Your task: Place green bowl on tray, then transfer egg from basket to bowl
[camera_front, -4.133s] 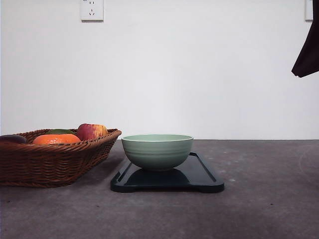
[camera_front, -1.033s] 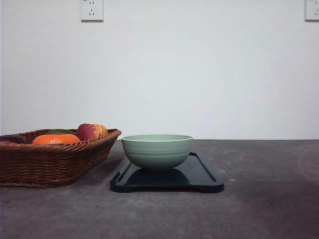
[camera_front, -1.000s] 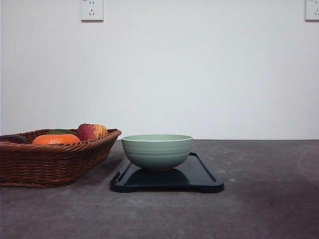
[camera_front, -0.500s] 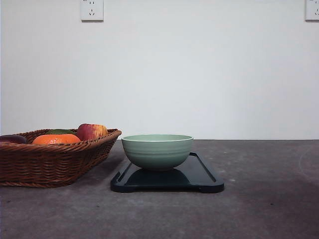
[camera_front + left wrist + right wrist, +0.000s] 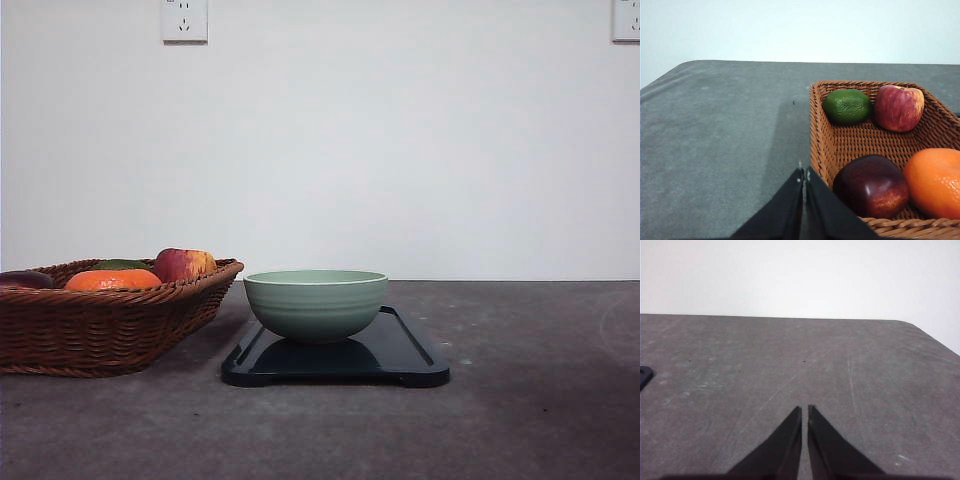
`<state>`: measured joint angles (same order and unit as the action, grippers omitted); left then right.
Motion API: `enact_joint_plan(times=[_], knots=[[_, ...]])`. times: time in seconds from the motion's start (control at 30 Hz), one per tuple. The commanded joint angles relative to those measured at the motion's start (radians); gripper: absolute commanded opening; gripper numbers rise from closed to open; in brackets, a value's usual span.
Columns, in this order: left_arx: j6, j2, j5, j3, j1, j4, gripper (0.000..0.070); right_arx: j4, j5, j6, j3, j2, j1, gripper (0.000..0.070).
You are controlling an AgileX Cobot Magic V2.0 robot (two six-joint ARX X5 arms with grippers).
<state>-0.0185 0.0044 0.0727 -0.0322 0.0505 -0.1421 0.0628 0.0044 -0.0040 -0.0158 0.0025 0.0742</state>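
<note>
Both grippers are clenched on nothing. Seen from its wrist camera, the left gripper [image 5: 804, 175] has its dark jaws pressed together at the lower middle of the frame, tips just beside the basket's near rim. The right gripper [image 5: 804, 410], also lower middle of its wrist frame, is pinched to a hairline gap above bare table.

From the front, a grey table [image 5: 530, 400] fills the lower part of the frame under a white wall. The basket [image 5: 110, 325] sits at the left edge. The tray [image 5: 400, 352] lies at lower centre, just beside the basket. The bowl [image 5: 316, 303] stands upright on the middle of the tray, its inside hidden by the low camera angle.

In the left wrist frame the basket [image 5: 850, 145] fills the right side. It holds an orange [image 5: 935, 182] at the lower right, a dark red fruit [image 5: 871, 186] touching it, a red apple [image 5: 899, 107] at the upper right, and a green lime or avocado [image 5: 846, 106] beside the apple. I can see no egg among them; it may be hidden in the bowl.

The first step looks done, since the bowl rests on the tray. As far as I can judge, the egg transfer is done too, and the egg is hidden in the bowl.
</note>
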Motion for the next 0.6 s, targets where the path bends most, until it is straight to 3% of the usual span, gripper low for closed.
enact_joint_plan(times=[0.0,0.57], knots=[[0.006,-0.001,-0.001,0.019,0.000,0.008,0.0000,-0.014,0.003,-0.009,0.004,0.001,0.002,0.0013],[0.006,-0.001,-0.001,0.019,0.000,0.008,0.0000,-0.014,0.003,-0.009,0.004,0.001,0.002,0.0013]])
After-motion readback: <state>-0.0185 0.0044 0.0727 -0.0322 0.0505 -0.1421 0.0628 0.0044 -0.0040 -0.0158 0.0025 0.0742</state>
